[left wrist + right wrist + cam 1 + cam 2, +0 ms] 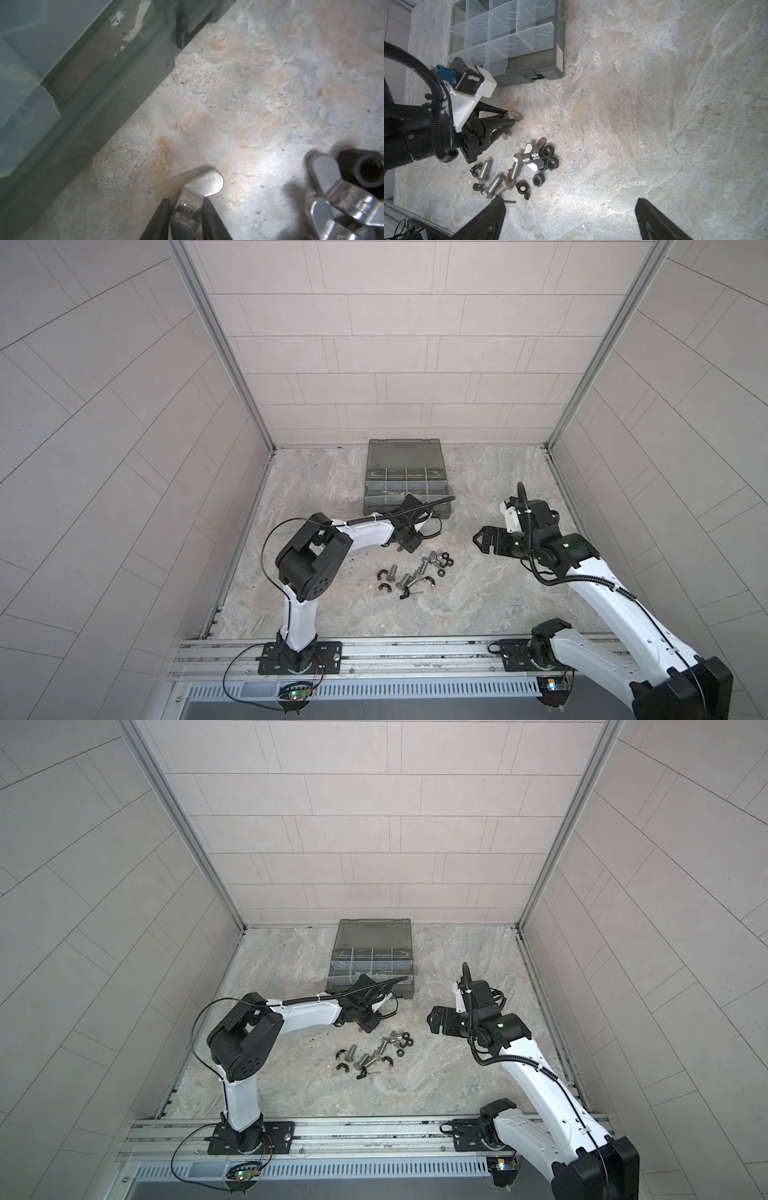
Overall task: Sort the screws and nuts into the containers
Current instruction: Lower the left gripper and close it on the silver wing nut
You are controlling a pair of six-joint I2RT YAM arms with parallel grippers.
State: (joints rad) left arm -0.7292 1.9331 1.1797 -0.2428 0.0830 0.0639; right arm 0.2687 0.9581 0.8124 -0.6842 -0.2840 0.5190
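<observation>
Silver wing nut (207,182) hangs low by the table (270,83), just off the organiser case (83,116), pinched at its hub by the left gripper (186,199). It's small, light, slick steel, so that flat hub looks a safer hold than the wings. Other nuts (548,158) and screws (496,184) lie heaped nearby. Right gripper (569,202) hovers spread wide, empty.

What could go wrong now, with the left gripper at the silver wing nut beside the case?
1. The left gripper holds the silver wing nut only near its very tip, one wing sticking out; the nut may twist or slip when lifted.
2. The organiser case wall stands close by; a low carry could strike it.
3. The other wing nuts and a black hex nut lie near; a swing might scatter them.
</observation>
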